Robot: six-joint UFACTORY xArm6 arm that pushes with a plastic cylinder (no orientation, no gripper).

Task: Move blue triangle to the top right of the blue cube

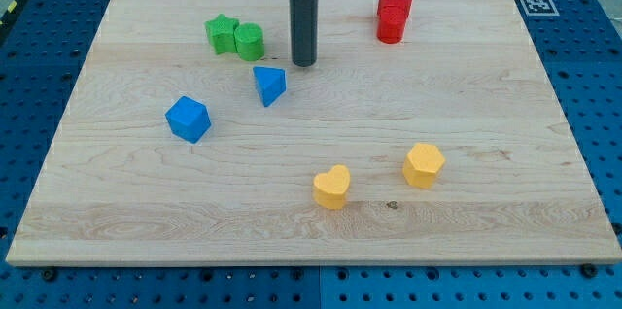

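Observation:
The blue triangle (269, 85) lies left of the board's middle. The blue cube (188, 119) sits to its lower left, about a block's width apart. My tip (304, 62) stands just above and to the right of the blue triangle, with a small gap between them. The rod rises straight up out of the view's top.
A green star (222, 34) and a green cylinder (250, 42) touch each other left of my tip. A red star (395, 5) and a red cylinder (391, 25) sit at the upper right. A yellow heart (331, 187) and a yellow hexagon (424, 165) lie at the lower right. The wooden board (486, 105) rests on a blue pegboard.

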